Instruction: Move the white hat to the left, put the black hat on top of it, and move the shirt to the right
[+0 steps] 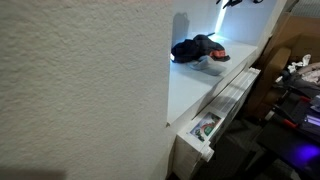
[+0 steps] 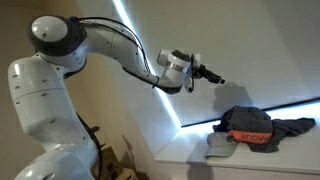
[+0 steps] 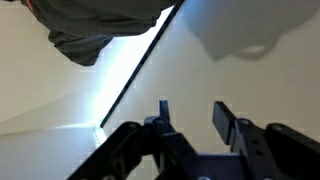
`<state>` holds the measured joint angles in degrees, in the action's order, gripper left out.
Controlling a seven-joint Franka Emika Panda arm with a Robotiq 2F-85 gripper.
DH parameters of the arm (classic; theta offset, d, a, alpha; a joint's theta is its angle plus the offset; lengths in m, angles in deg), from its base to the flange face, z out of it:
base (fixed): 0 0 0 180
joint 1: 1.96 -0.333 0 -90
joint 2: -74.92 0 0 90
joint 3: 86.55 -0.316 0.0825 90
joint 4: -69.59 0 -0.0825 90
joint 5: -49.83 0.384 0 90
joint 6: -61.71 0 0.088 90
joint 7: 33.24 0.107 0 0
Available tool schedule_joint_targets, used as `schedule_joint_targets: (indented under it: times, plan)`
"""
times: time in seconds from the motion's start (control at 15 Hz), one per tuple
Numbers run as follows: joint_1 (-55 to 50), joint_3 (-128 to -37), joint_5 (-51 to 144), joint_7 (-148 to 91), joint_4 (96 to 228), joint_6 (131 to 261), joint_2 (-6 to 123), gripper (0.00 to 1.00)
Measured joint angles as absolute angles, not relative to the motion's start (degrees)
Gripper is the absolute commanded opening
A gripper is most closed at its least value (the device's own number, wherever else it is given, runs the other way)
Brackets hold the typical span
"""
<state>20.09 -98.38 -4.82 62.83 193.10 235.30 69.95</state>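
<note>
A white hat [image 2: 221, 148] lies on the white table [image 2: 190, 160], at the near end of a small pile. A black hat [image 2: 247, 126] with an orange-red mark rests against and partly on the white hat. A dark grey shirt [image 2: 294, 125] lies crumpled behind them. In an exterior view the pile shows as dark cloth [image 1: 193, 48] with the white hat [image 1: 212, 63] at its edge. My gripper [image 2: 211, 76] is open and empty, in the air above and to the side of the pile. In the wrist view its fingers [image 3: 195, 118] frame bare wall, with dark cloth [image 3: 92, 28] beyond.
A big white wall panel [image 1: 80, 90] fills the foreground and hides part of the table. The table's edge [image 1: 225, 95] drops to an open drawer and clutter [image 1: 295, 85]. Cardboard boxes [image 2: 118, 165] stand by the robot's base.
</note>
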Motion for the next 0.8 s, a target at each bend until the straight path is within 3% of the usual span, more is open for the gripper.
schedule_joint_targets:
  times: [0.07,0.27,0.8]
  plan:
    - [20.09,-98.28,-5.65,63.22,192.93,235.16,69.85,0.63]
    - [20.08,-98.26,-5.73,63.41,192.9,235.17,69.88,0.82]
    - [20.06,-98.26,-5.73,63.41,192.9,235.17,69.88,0.82]
